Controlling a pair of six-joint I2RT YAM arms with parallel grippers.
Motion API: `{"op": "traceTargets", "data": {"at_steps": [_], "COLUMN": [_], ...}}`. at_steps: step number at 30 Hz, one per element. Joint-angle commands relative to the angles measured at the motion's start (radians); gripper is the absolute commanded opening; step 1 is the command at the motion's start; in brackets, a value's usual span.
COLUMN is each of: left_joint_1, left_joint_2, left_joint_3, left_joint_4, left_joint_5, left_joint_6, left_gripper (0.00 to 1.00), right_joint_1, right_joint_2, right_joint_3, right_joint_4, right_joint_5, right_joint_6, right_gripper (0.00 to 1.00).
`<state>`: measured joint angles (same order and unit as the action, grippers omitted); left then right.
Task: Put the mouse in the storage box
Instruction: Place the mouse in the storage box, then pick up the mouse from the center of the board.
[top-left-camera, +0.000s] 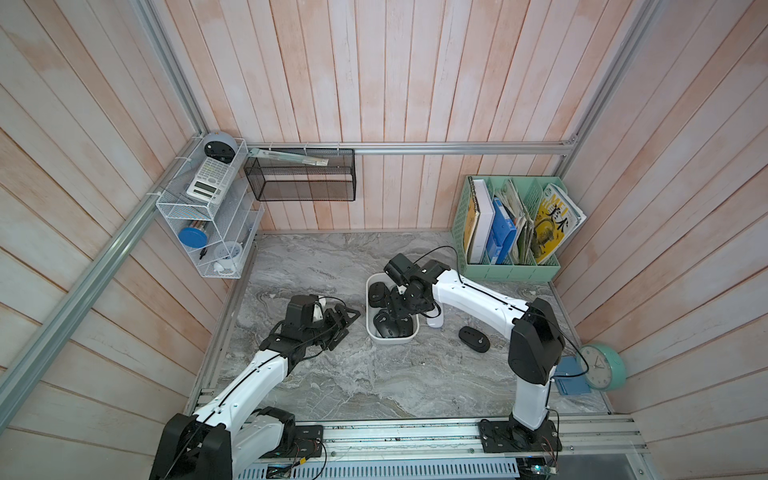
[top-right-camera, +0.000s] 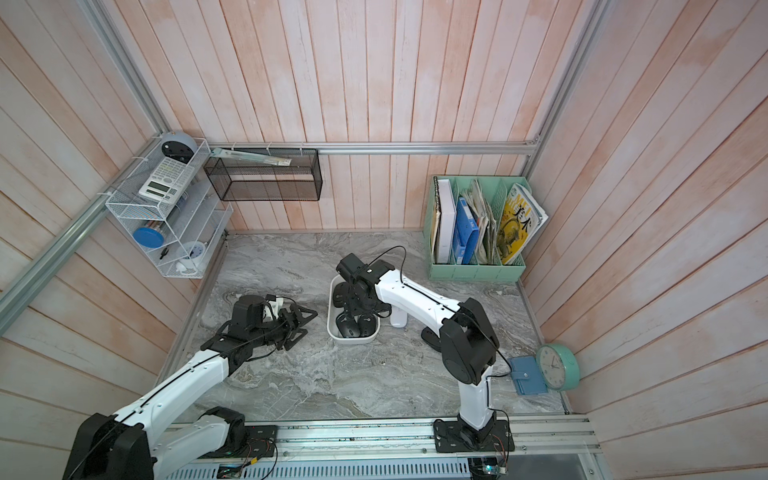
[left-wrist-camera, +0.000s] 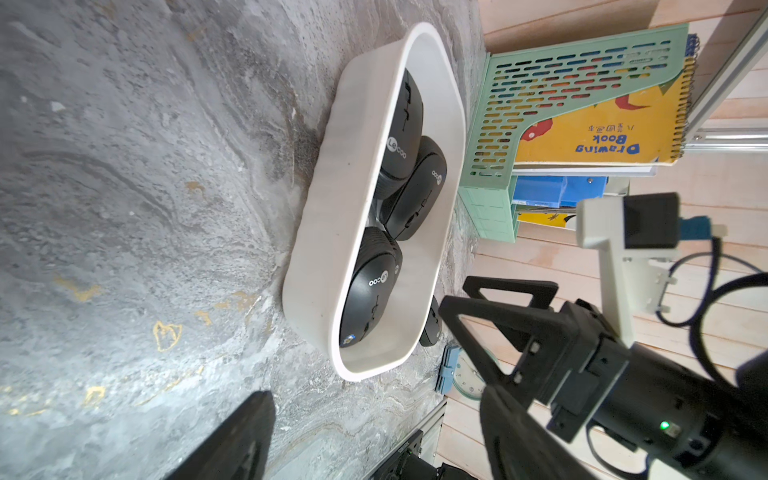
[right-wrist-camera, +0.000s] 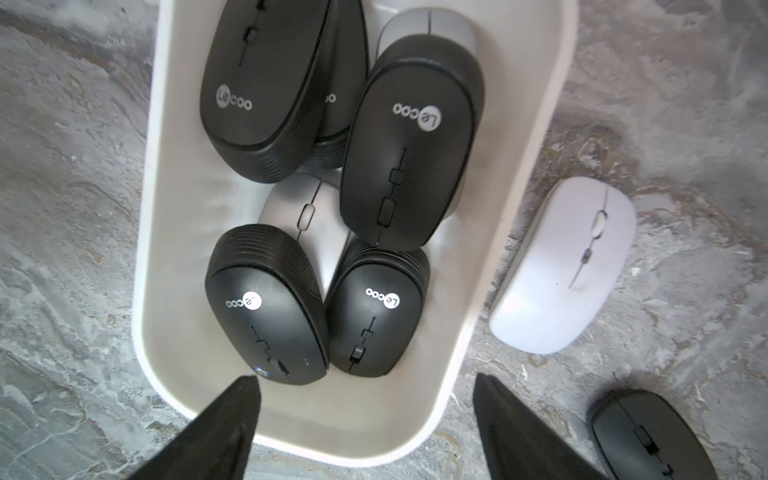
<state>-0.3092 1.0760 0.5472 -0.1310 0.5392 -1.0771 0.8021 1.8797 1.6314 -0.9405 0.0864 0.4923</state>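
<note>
Mice (right-wrist-camera: 409, 141), mostly black, lie piled in the storage box (right-wrist-camera: 353, 419) near the middle of the desk (top-left-camera: 374, 382), with a white mouse (right-wrist-camera: 565, 266) just beside its right wall and a black mouse (right-wrist-camera: 648, 436) nearer the desk's right edge. The right arm (top-left-camera: 469, 293) stands up from the front edge and bends over, and the right gripper (right-wrist-camera: 363, 378) points down above the box, spread wide, holding nothing. The left arm (top-left-camera: 266, 370) lies low from the front left corner, the left gripper (top-left-camera: 350, 325) near the box's left wall, spread wide and empty.
</note>
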Motion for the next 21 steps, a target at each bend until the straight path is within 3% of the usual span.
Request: {"op": "traceTargets", "data": {"at_steps": [1, 13, 21], "left_joint_1": [-0.053, -0.385, -0.416], "left_joint_2": [0.016, 0.235, 0.253], "left_joint_3": [0.054, 0.249, 0.246], "left_joint_4": [-0.005, -0.035, -0.023], "left_joint_5": [-0.031, -0.203, -0.223], "left_joint_6": [0.032, 0.139, 0.144], "left_gripper": [0.83, 0.83, 0.83], "right_joint_1": [-0.035, -0.277, -0.367], "right_joint_2": [-0.061, -0.188, -0.186], "right_joint_3": [-0.012, -0.145, -0.254], "right_joint_4": [-0.02, 0.01, 0.06], "right_joint_5": [0.022, 0.013, -0.034], "right_joint_6": [-0.015, -0.045, -0.065], "right_gripper": [0.87, 0.87, 0.87]}}
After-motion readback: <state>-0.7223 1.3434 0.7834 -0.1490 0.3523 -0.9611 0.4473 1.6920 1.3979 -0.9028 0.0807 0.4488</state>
